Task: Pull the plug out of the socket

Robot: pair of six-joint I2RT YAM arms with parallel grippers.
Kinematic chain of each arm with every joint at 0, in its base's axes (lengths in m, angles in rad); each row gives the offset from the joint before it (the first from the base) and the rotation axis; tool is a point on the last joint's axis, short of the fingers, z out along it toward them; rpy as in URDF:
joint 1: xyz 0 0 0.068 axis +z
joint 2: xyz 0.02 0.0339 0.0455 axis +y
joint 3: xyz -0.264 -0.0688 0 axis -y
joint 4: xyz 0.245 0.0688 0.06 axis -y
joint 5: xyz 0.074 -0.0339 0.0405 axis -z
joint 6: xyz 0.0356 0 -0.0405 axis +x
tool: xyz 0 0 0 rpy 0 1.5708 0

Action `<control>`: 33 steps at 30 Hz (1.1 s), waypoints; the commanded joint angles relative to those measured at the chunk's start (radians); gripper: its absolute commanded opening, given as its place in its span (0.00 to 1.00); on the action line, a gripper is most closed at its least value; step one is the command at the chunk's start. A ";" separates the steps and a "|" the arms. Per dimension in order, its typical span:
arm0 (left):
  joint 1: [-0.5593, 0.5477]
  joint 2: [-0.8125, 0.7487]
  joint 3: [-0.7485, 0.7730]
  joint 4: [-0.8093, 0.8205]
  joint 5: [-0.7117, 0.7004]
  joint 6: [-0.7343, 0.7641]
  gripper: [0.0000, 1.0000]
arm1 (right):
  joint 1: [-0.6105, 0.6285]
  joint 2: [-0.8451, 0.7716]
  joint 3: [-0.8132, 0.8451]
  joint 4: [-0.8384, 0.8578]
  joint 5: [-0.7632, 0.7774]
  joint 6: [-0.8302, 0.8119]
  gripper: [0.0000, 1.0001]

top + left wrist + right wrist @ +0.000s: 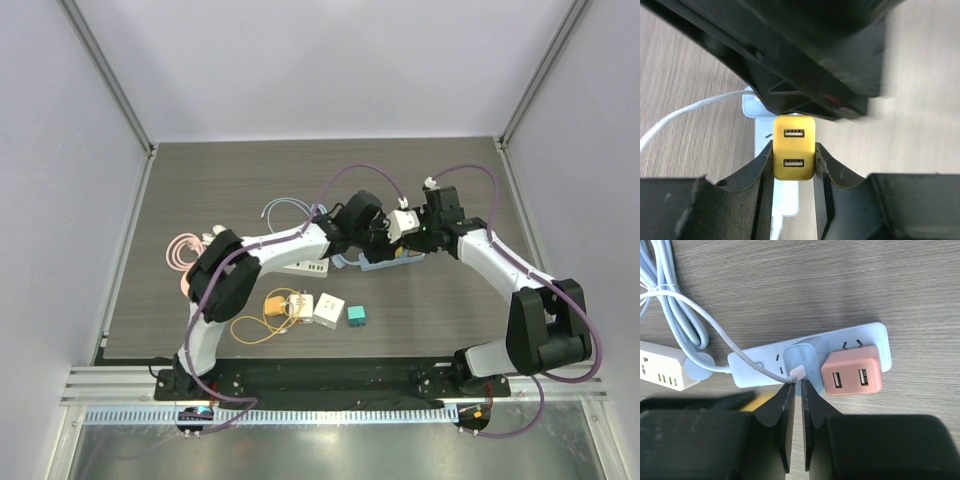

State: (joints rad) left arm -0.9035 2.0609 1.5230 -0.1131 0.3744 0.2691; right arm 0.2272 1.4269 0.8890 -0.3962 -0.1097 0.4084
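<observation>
Closest to the bases there's just loose spares on the worktop (200,170): a teal cube (356,316), a white adapter (328,310) and an orange cable with a small plug.

Past those, the left claw (794,150) is clamped on the yellow plug (793,146), one finger on each flat side. That seems a sensible hold for a straight pull. The plug is a small, rounded, glossy yellow block with two USB ports facing the wrist cam.

The right wrist view shows the whole pale blue power strip (871,338) with just a blur of yellow at its near edge. So I reckon the plug is clear of its socket and is being held over the strip, mid-worktop.

The right claw (797,385) is narrow, with its tips either side of a little white connector (796,373) beside the pink adapter (851,371). Can't tell if it's actually pinching. My guess is it's there to pin the strip down.

Furthest back is a coiled pale cable (285,212).
</observation>
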 commanded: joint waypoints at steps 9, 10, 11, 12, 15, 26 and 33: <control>-0.002 -0.199 0.069 0.129 0.159 -0.186 0.00 | 0.006 0.078 -0.071 -0.132 0.096 -0.020 0.18; -0.002 -0.211 0.054 0.116 0.161 -0.189 0.00 | 0.004 0.072 -0.062 -0.133 0.088 -0.022 0.18; -0.002 -0.244 0.045 0.074 0.169 -0.202 0.00 | 0.006 0.069 -0.056 -0.133 0.081 -0.022 0.19; -0.002 -0.260 0.033 0.025 0.178 -0.214 0.00 | 0.004 0.066 -0.053 -0.135 0.071 -0.023 0.19; -0.002 -0.320 -0.038 -0.017 0.201 -0.337 0.00 | 0.006 0.050 -0.032 -0.133 0.035 -0.023 0.21; -0.095 -0.352 -0.316 0.146 0.205 -0.706 0.00 | 0.006 -0.028 0.050 -0.141 -0.031 -0.026 0.27; -0.098 -0.279 -0.377 0.247 0.067 -0.849 0.01 | 0.006 -0.092 0.108 -0.159 -0.070 -0.020 0.36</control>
State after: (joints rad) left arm -1.0073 1.7657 1.1500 0.0261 0.5404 -0.4679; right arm 0.2272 1.3979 0.9424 -0.5217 -0.1581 0.3969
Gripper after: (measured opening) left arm 0.322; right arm 0.350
